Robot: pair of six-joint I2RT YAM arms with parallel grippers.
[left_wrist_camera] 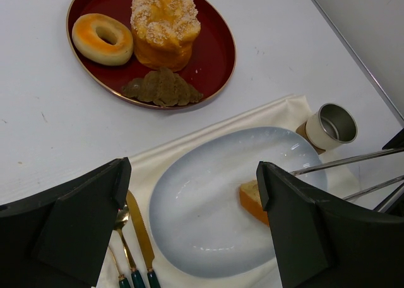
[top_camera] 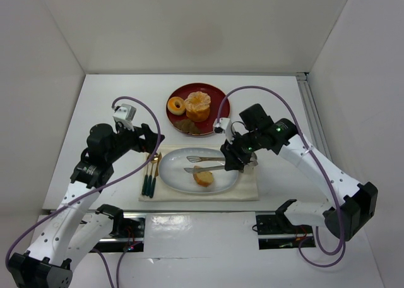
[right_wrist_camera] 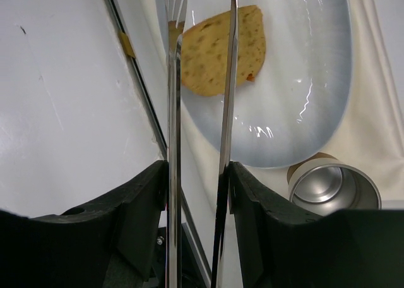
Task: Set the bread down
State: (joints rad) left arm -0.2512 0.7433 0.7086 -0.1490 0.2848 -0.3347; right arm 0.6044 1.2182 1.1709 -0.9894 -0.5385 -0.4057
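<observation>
The bread is a golden-brown slice lying on the pale oval plate, toward its right half; it also shows as the bread and the bread. My right gripper is shut on a pair of metal tongs. In the right wrist view my right gripper presses the two tong arms, which stand apart and reach over the slice. I cannot tell whether they touch it. My left gripper hovers open off the plate's back left, holding nothing.
A red plate behind holds a glazed donut, a tall ruffled pastry and a flat brown piece. A metal cup stands right of the oval plate. Gold cutlery lies on the white cloth at the left.
</observation>
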